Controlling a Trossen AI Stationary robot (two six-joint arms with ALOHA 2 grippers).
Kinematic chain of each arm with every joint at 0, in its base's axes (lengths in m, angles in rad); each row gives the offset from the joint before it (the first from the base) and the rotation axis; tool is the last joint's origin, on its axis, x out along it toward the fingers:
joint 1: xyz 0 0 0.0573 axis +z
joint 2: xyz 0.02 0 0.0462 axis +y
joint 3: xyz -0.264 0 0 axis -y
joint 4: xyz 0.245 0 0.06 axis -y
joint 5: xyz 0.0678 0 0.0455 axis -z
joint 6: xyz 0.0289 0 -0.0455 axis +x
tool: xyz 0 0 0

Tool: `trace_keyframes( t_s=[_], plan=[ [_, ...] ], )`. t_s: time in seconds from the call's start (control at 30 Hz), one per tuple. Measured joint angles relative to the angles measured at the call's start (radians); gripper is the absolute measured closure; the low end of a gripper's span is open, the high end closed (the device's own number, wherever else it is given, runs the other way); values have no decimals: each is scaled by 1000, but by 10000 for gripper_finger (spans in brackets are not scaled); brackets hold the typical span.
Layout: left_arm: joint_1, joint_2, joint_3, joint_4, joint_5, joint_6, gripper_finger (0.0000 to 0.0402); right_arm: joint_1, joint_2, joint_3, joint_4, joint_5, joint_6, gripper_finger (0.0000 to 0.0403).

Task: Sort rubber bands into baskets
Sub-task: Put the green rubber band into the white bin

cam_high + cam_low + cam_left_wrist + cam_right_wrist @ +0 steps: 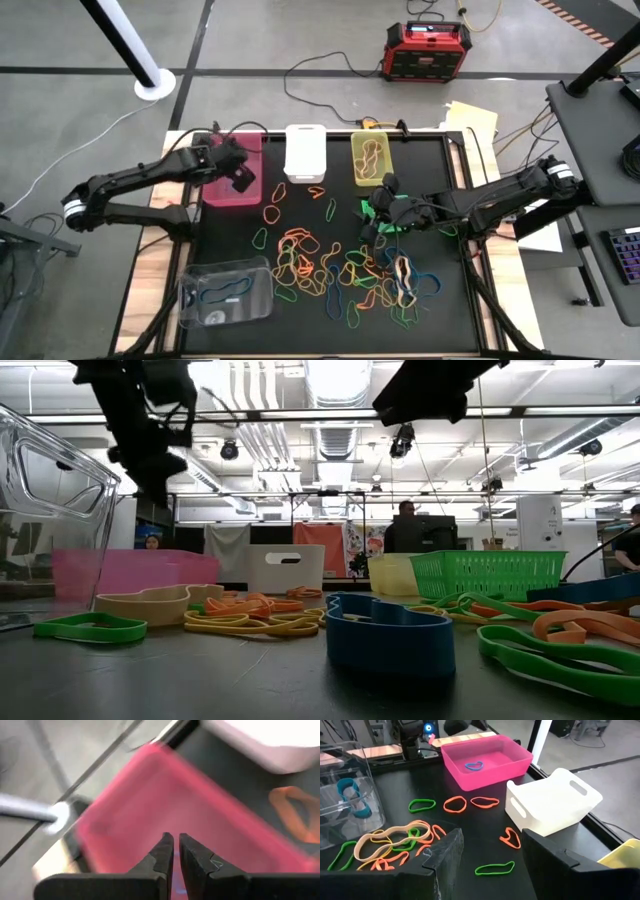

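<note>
Left gripper [176, 851] hangs over the magenta-pink rectangular plastic basket [232, 170], fingers almost pressed together with a slim gap, nothing seen between them. One blue rubber band [475, 766] lies on that basket's floor, below the gripper. Judged step: release over the basket. To do it well, the fingers should part fully and rise straight, clear of the rim. Right gripper [490, 851], fingers spread, hovers above the scattered pile of coloured rubber bands [340, 275], near the white plastic basket [551, 802].
</note>
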Motion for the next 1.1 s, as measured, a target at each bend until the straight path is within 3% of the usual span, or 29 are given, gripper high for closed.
trace_keyframes(
  t_s=[0.23,0.33,0.53,0.73,0.83,1.0,1.1],
  plan=[
    [-205,-50,0,169,420,152,387,-27,61,16,30,-7,-64,207],
    [-310,-66,0,236,516,199,387,-27,122,49,31,-12,-159,207],
    [-479,-96,0,289,447,183,387,-56,279,155,-12,-12,-214,211],
    [-558,-121,0,290,302,133,387,-128,417,312,-218,-23,-51,220],
    [-569,-133,0,286,265,128,387,-170,470,376,-318,-99,53,225],
    [-569,-140,0,283,241,121,386,-212,555,438,-341,-288,172,223],
    [-569,-139,0,283,241,121,386,-213,603,467,-347,-325,194,209]
  ],
)
